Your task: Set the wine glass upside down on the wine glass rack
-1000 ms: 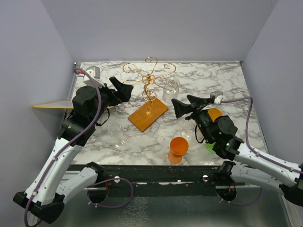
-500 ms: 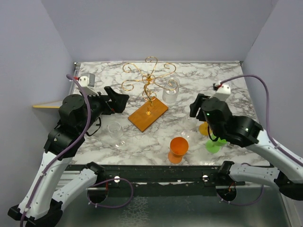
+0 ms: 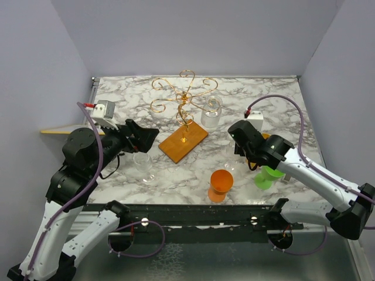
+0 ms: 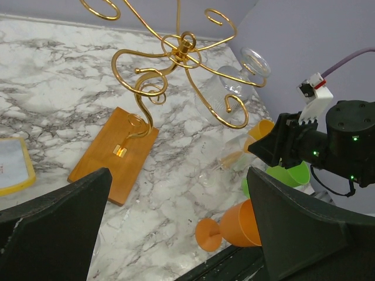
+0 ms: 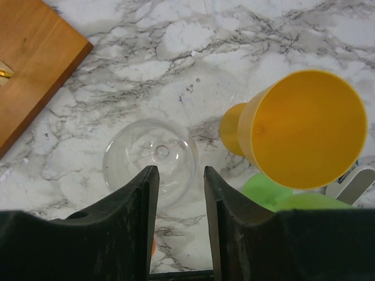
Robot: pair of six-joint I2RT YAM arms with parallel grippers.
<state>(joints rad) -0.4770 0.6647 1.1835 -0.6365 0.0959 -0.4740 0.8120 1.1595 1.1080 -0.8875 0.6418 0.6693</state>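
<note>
Right of centre on the marble table (image 3: 281, 99), just beside the yellow cup (image 5: 304, 129) — the wine glass (image 5: 151, 158), upright, mouth up, well apart from the wine glass rack (image 3: 184, 99). Sits directly below the right gripper (image 5: 180, 171), itself slanted down. Right side of the rim showing in the gap between the two fingers, left finger covering the near part of the bowl. Jaws narrow but apart, marble visible through the gap; touching the glass or not, cannot tell.

As for the rack: stands mid-table on its wooden base (image 3: 183, 143), with another clear glass (image 3: 212, 114) already hung upside down on a right-hand scroll.

Left gripper (image 4: 179, 172), over the near-left part of the table by a third clear glass (image 3: 142, 165): spread wide, holding nothing.

Against a second ago: right arm no longer stretched left toward the rack with jaws wide, but swung right and tipped down over the wine glass, jaws drawn much closer together. Left arm pulled back toward the near left, away from the rack, jaws as wide as before. Wine glass, rack, and the orange cup (image 3: 221, 181) standing near the front edge — all in the same places.
</note>
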